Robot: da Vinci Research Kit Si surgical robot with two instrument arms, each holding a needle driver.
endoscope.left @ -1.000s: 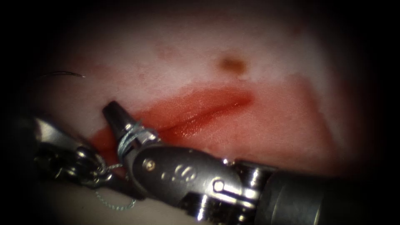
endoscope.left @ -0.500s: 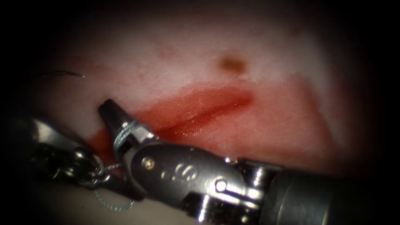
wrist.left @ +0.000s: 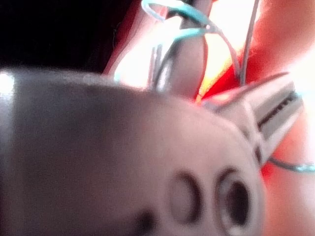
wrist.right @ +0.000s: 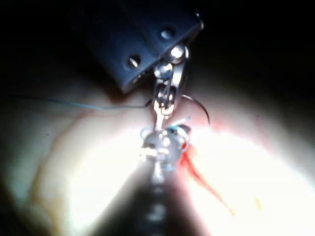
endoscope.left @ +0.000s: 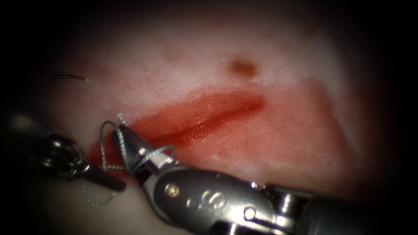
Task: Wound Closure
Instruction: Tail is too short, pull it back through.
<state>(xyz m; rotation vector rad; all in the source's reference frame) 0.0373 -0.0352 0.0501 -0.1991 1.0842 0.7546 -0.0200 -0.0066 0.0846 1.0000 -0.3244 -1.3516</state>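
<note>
Two coils of thread (endoscope.left: 102,140) sit around the right tool (endoscope.left: 124,132). If its grip on the short end slackens, they could slide off its tip or tangle. The needle (endoscope.left: 65,77) lies loose on the tissue (endoscope.left: 283,87), left of the cut (endoscope.left: 209,119) and held by neither tool, so it might snag a strand. The right tool's jaws are closed on the thread's short end at the cut's left end. The left tool (endoscope.left: 114,182) is closed too, apparently pinching the thread just beside it.

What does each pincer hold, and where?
Right pincer: thread, by its short end. Left pincer: apparently thread, just beside the right tool. Needle lies free on tissue, left of the cut.
</note>
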